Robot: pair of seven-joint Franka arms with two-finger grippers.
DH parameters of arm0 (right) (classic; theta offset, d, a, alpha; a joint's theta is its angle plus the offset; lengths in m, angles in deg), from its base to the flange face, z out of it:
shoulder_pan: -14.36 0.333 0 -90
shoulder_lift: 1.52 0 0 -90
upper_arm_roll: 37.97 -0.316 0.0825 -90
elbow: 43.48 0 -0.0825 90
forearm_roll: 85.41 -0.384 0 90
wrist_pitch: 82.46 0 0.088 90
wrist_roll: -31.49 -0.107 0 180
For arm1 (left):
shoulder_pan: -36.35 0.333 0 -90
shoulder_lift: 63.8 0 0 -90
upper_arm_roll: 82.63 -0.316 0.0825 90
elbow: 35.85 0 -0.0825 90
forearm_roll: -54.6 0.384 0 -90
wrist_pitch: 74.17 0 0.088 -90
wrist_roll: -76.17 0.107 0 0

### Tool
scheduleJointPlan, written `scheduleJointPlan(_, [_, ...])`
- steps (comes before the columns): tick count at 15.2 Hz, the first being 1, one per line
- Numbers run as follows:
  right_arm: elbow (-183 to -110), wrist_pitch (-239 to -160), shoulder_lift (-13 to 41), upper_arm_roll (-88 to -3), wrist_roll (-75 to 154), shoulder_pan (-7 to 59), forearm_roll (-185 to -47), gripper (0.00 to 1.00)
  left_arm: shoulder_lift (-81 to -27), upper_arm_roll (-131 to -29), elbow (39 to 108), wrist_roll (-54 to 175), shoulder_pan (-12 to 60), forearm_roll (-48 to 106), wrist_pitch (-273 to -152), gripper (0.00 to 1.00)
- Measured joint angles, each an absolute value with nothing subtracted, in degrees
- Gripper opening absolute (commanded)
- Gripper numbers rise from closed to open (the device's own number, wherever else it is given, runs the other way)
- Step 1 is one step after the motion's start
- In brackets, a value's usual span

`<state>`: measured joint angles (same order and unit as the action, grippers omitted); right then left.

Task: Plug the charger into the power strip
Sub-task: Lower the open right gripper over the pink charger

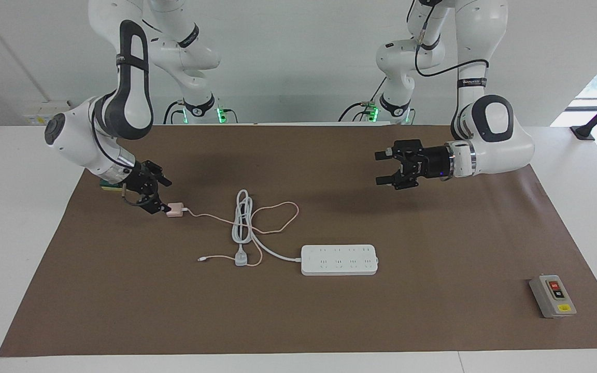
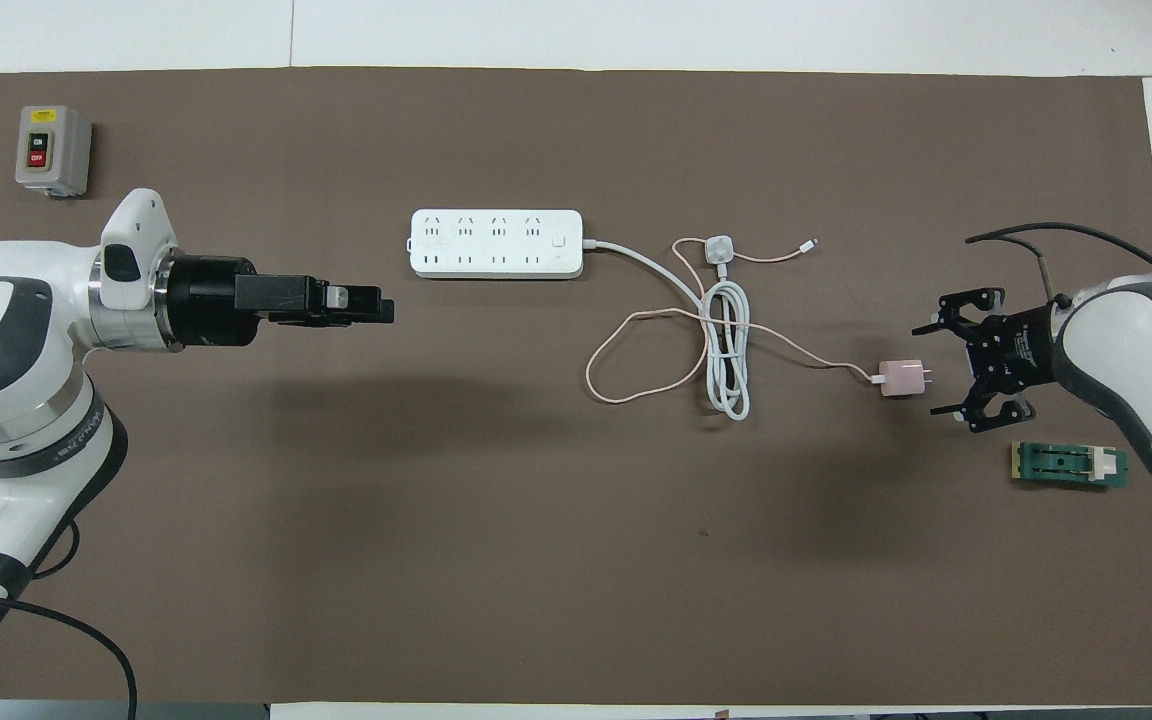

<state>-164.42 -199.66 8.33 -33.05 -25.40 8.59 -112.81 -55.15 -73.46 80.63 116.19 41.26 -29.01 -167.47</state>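
The pale-pink charger point(image 1: 175, 210) point(image 2: 902, 378) lies on the brown mat, its thin pink cable looping toward the power strip. My right gripper point(image 1: 164, 196) point(image 2: 931, 370) is low at the charger's prong end, open, with one fingertip on each side of the prongs and no grip on them. The white power strip point(image 1: 339, 259) point(image 2: 496, 243) lies flat mid-table, sockets up. My left gripper point(image 1: 380, 168) point(image 2: 386, 312) hangs open and empty over bare mat, off the strip's end toward the left arm's side.
The strip's thick white cord point(image 2: 729, 350) lies coiled between strip and charger, ending in a grey-white plug point(image 1: 241, 257) point(image 2: 719, 248). A green block point(image 2: 1069, 465) sits beside the right gripper. A grey button box point(image 1: 552, 296) point(image 2: 52, 150) stands at the left arm's end.
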Motion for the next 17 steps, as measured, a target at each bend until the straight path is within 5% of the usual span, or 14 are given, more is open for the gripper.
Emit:
scheduleJointPlan(13, [-165.94,-204.29,12.19,-33.10,-24.10,8.03,-115.58,0.99,-53.32,-73.51,89.93,115.17,37.37,-40.89,-169.16,1.00])
scheduleJointPlan(15, [-166.42,-204.65,12.21,-33.15,-23.94,8.03,-115.58,0.80,-52.68,-73.53,89.92,115.17,36.95,-41.31,-169.68,1.00])
scheduleJointPlan(17, [-166.52,-204.68,12.20,-33.19,-23.93,8.03,-115.58,0.42,-52.28,-73.60,89.92,115.17,36.77,-41.34,-170.19,1.00])
